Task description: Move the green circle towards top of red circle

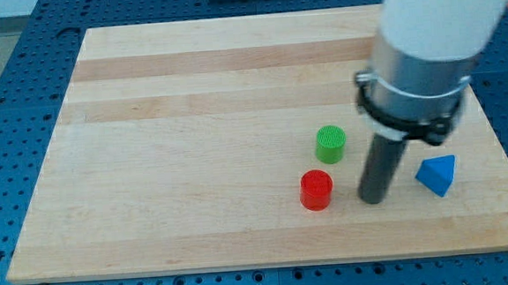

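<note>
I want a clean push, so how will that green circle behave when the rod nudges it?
The green circle stands squat and flat on the board, so it probably slides rather than tips. Its round side may slip off my tip, now at its lower right, beside the red circle.

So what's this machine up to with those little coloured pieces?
A robot arm is pushing blocks around a wooden board with a dark rod. My tip sits between the red circle and the blue triangle, touching neither. The green circle already lies just above the red one, slightly toward the view's right.
</note>
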